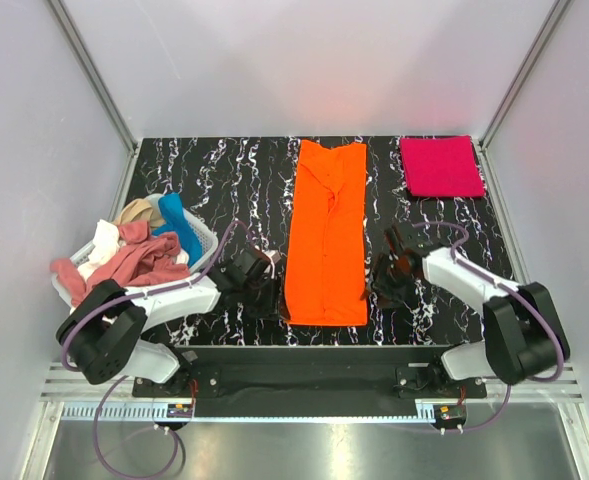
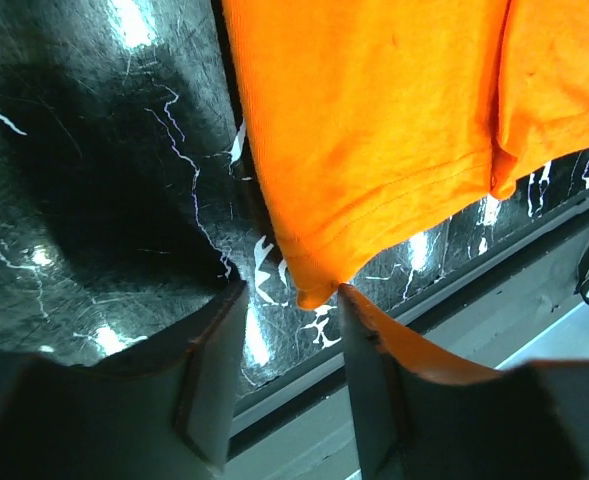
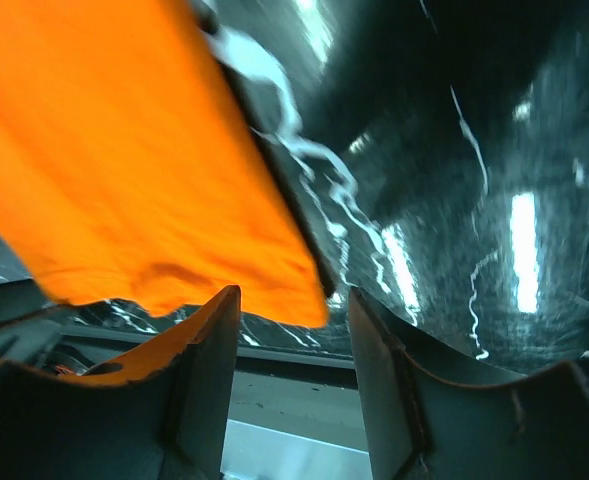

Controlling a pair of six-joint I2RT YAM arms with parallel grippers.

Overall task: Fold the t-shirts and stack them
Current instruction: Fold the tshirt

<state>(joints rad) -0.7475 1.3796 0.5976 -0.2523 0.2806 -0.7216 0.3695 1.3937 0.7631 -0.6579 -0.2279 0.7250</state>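
Left gripper (image 2: 289,295): jaws roughly half apart, bare table showing through the gap. Nothing clamped. The near-left hem corner of the orange t-shirt (image 1: 326,235) lies right at the fingertips, touching or nearly touching the right-hand finger; can't tell which.

Right gripper (image 3: 294,295): jaws likewise parted, holding nothing. The shirt's near-right hem corner shows in the gap, between the tips, not pinched. Wrist view is blurred.

Outward: orange t-shirt lies flat down the middle of the black marbled table (image 1: 214,180), folded lengthwise into a long narrow strip, sides turned in, hem towards the arms. One gripper at each near corner.

Far right corner: crimson-pink t-shirt (image 1: 441,166), a neat folded rectangle, well apart from the orange one.

Left edge: basket (image 1: 210,240), heaped with unfolded cloth: rose-red shirt (image 1: 134,262), blue shirt (image 1: 179,235), white shirt (image 1: 104,240), tan shirt (image 1: 139,212).

Progress, as judged: early. One shirt done. Orange one has its lengthwise folds and needs the crosswise folds, then a place on the pink one. Four or so in the basket not yet begun. Likely next: pinch both hem corners and carry them towards the collar.
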